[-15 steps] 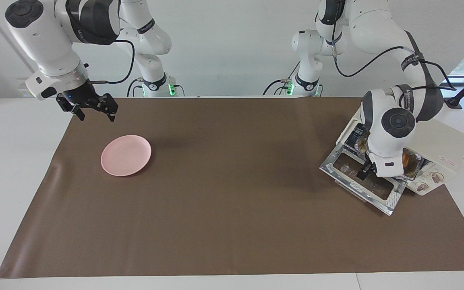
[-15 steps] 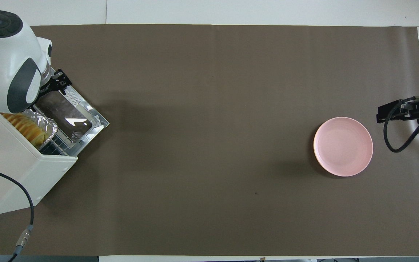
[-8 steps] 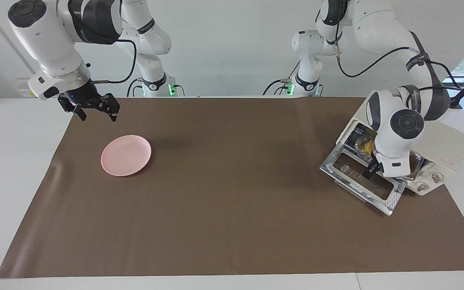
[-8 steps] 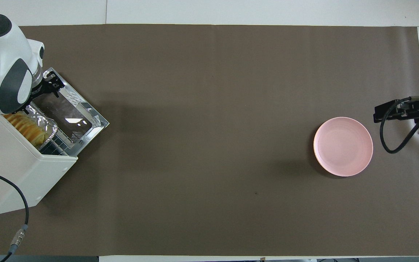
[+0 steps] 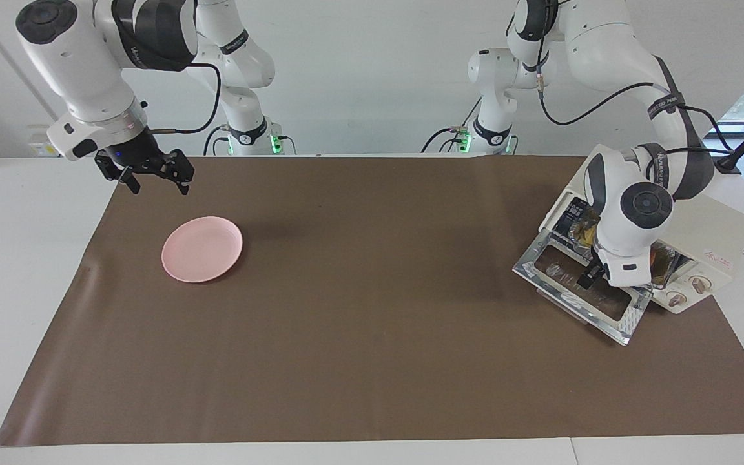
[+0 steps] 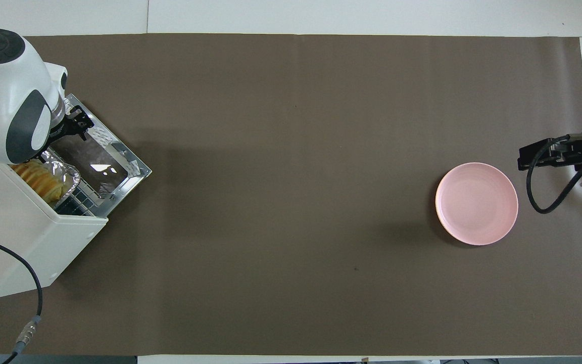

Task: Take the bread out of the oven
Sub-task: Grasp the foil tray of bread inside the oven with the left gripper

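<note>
Two claws apart, left claw (image 5: 588, 276) over oven's (image 6: 28, 227) glass door, ridged bread (image 6: 38, 181), right claw (image 5: 150, 174) waiting.

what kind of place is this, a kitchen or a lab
Likely a robot lab, not a kitchen: two arms bolted at a white table with a brown mat, and only staged props on it, an oven and a pink plate.
</note>
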### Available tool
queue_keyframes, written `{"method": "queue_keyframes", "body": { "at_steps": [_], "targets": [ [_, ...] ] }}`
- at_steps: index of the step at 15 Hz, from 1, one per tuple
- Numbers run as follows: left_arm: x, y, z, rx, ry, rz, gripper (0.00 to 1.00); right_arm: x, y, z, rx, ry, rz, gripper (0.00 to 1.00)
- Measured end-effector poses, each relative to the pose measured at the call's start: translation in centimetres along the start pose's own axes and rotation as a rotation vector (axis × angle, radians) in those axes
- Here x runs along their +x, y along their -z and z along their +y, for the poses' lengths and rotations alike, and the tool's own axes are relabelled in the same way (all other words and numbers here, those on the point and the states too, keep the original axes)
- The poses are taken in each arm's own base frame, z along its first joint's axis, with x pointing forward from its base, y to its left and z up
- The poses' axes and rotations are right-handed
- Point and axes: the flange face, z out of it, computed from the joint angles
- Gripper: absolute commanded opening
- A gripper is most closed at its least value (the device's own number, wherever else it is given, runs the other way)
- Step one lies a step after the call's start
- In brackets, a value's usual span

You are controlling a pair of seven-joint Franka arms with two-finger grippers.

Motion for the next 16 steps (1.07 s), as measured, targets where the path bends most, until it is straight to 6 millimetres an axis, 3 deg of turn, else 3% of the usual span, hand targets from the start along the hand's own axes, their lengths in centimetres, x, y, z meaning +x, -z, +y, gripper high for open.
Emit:
{"method": "queue_keyframes", "body": {
  "at_steps": [9, 11, 12, 15, 16],
  "targets": [
    [0.2, -2.4, -1.5, -0.005, 0.015, -0.009, 1.0, 0.0, 0.0, 0.0, 0.0, 0.0, 0.001, 1.0],
    [0.3, -2.6, -1.8, -0.009, 0.019, -0.007, 0.93, 0.0, 0.0, 0.0, 0.0, 0.0, 0.002, 1.0],
    [0.3, -2.6, -1.8, -0.009, 0.019, -0.008, 0.8, 0.0, 0.0, 0.0, 0.0, 0.0, 0.002, 1.0],
    [0.2, -2.6, -1.7, -0.01, 0.017, -0.007, 0.1, 0.0, 0.0, 0.0, 0.0, 0.0, 0.002, 1.0],
    [0.2, -2.6, -1.7, -0.011, 0.016, -0.006, 0.0, 0.0, 0.0, 0.0, 0.0, 0.0, 0.002, 1.0]
  ]
}}
